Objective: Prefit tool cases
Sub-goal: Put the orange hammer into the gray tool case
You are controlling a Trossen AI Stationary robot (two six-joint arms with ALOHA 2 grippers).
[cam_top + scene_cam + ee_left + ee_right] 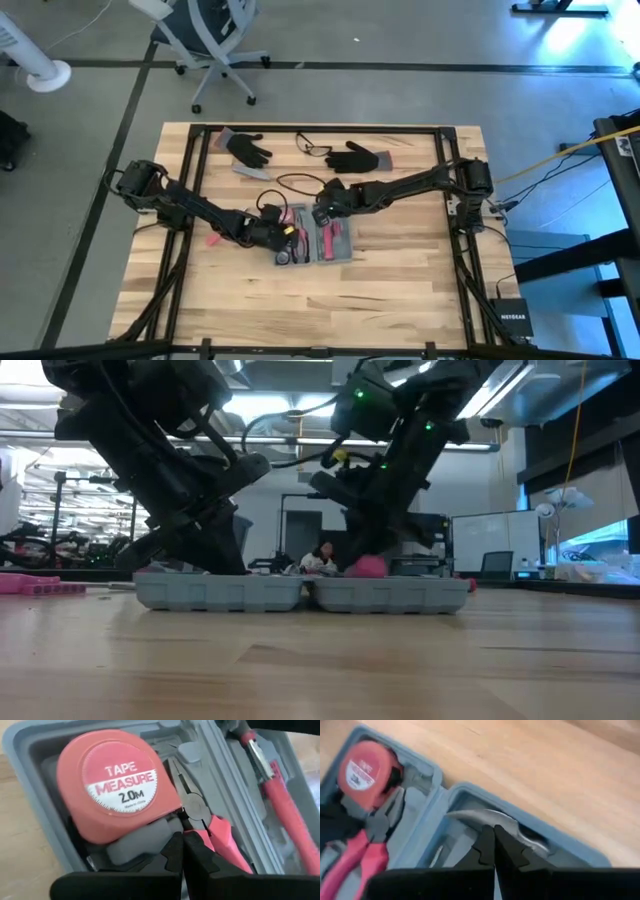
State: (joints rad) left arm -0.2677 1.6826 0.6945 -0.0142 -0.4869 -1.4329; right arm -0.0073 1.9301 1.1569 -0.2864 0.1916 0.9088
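- A pink tool [213,240] is lying alone on the wooden table [400,290], to the left of the case. In the low view it is lying flat at the far left [30,584].
- The left arm is reaching in from the table's left side, down to the left half of the case.
- The left gripper [182,851] is sitting low over that half. Its two dark fingers are pressed together and are holding nothing. Their tips are sitting just above the red handles of the pliers [200,815].
- The tool case [315,244] is lying open and flat near the middle of the table, with both halves side by side. In the low view it is showing as two grey trays [300,592] touching each other.
- A round red tape measure [111,782] is sitting in the left half, right beside the pliers.
- The right gripper [494,845] is hanging over the right half of the case. Its fingers are closed tight too, with nothing between them. A shiny metal tool [495,822] is lying in the tray just past the tips.
- The right arm is stretching in from the table's right side.
- Two black gloves [250,150] [352,158] and a pair of glasses [312,146] are lying at the far edge of the table, well apart from the case.
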